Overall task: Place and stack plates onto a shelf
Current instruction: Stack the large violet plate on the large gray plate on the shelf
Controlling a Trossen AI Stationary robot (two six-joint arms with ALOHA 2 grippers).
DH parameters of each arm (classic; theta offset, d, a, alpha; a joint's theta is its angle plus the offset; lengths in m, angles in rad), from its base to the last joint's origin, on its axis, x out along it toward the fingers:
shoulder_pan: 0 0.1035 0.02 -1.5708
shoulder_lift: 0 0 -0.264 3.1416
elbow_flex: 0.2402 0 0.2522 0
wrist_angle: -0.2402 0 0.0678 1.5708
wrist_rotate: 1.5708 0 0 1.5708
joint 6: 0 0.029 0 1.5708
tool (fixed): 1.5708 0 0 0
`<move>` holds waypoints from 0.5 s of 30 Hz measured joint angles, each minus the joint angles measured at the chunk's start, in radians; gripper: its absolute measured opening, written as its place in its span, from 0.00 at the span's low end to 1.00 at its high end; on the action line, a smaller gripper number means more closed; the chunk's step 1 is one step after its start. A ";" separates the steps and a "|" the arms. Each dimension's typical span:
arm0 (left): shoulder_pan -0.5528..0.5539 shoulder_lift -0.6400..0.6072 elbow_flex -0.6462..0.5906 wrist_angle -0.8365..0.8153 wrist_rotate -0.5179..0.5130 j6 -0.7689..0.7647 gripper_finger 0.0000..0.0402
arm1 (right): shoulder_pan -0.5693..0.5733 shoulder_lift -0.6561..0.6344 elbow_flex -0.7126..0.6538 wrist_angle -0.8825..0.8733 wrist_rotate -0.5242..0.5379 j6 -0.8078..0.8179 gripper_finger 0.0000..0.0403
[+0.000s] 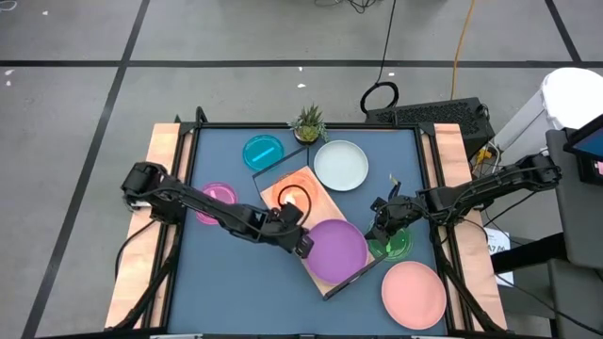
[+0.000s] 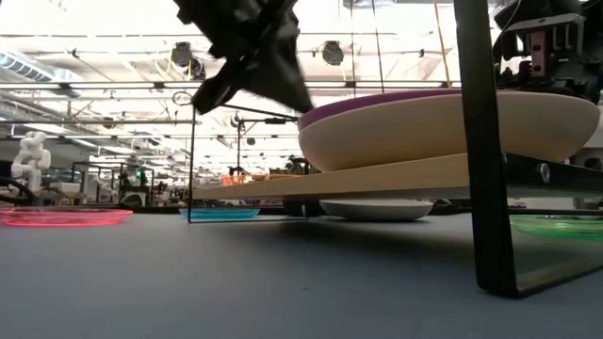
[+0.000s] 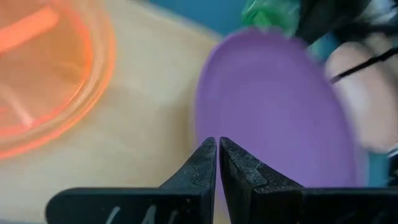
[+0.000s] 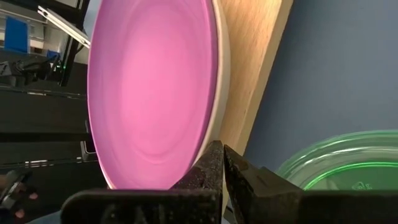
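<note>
The wooden shelf [image 1: 303,182] lies slanted mid-table. On it sit the orange plate [image 1: 293,196] and the purple plate [image 1: 336,250], which is stacked on the cream plate [image 2: 443,127]. My left gripper [image 1: 306,247] is shut at the purple plate's left rim. My right gripper [image 1: 378,231] is shut at the stack's right rim, beside the green plate [image 1: 393,244]. The cyan plate [image 1: 263,151], magenta plate [image 1: 219,201], pale plate [image 1: 341,165] and salmon plate [image 1: 413,294] rest flat on the table. My left gripper has its shut fingertips [image 3: 210,152] at the purple plate's left rim [image 3: 205,118], slanting down from the table's left; whether they touch it I cannot tell. My right gripper has its shut fingertips [image 4: 214,155] at the cream plate's rim [image 4: 222,106], coming from the right; touch or not, I cannot tell.
A small potted plant [image 1: 309,122] stands at the far edge. The shelf's black wire frame [image 2: 485,141] rises near the stack. Bare blue tabletop [image 1: 236,282] lies at the near left. Cables and a keyboard [image 1: 433,115] lie beyond the table.
</note>
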 joint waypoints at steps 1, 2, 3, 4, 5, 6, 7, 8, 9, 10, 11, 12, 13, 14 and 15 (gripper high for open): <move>0.001 0.003 -0.002 -0.016 0.009 0.000 0.06 | 0.000 0.000 0.000 0.000 0.000 -0.003 0.00; 0.001 0.007 -0.002 -0.019 0.015 0.000 0.06 | 0.000 0.000 0.000 -0.001 0.000 -0.005 0.00; 0.001 0.012 -0.002 -0.010 0.016 0.001 0.06 | 0.000 0.000 0.000 0.000 0.000 -0.007 0.00; 0.001 0.014 -0.002 -0.003 0.016 0.003 0.06 | 0.000 0.000 0.000 0.000 0.000 -0.007 0.00; 0.001 0.015 -0.002 -0.001 0.016 0.005 0.06 | 0.000 0.000 0.000 -0.001 0.000 -0.008 0.00; 0.001 0.016 -0.002 0.000 0.022 0.007 0.06 | 0.000 0.000 0.000 0.000 0.000 -0.008 0.00; 0.001 0.017 -0.002 0.001 0.027 0.007 0.06 | 0.000 0.000 0.000 0.002 0.000 -0.008 0.00; 0.001 0.023 -0.002 0.001 0.033 0.007 0.06 | 0.000 0.000 0.000 0.002 0.000 -0.009 0.00; 0.001 0.030 0.000 0.003 0.034 0.005 0.06 | 0.000 0.000 0.000 0.001 0.000 -0.011 0.00; 0.001 0.036 0.000 -0.002 0.035 0.001 0.06 | 0.000 0.000 0.000 0.002 0.000 -0.011 0.00; 0.001 0.038 -0.001 -0.011 0.035 0.000 0.06 | 0.000 0.000 0.000 0.002 0.000 -0.011 0.00; 0.001 0.039 -0.001 -0.016 0.043 0.000 0.06 | 0.000 0.000 0.000 0.002 0.000 -0.011 0.00; 0.001 0.045 -0.001 -0.002 0.041 0.000 0.06 | 0.000 0.000 0.000 0.002 0.001 -0.012 0.00; 0.001 0.047 0.000 0.009 0.040 0.000 0.06 | 0.000 0.000 0.000 0.002 0.001 -0.014 0.00; 0.001 0.048 0.000 0.012 0.043 -0.001 0.06 | 0.000 0.000 0.000 0.002 0.001 -0.015 0.00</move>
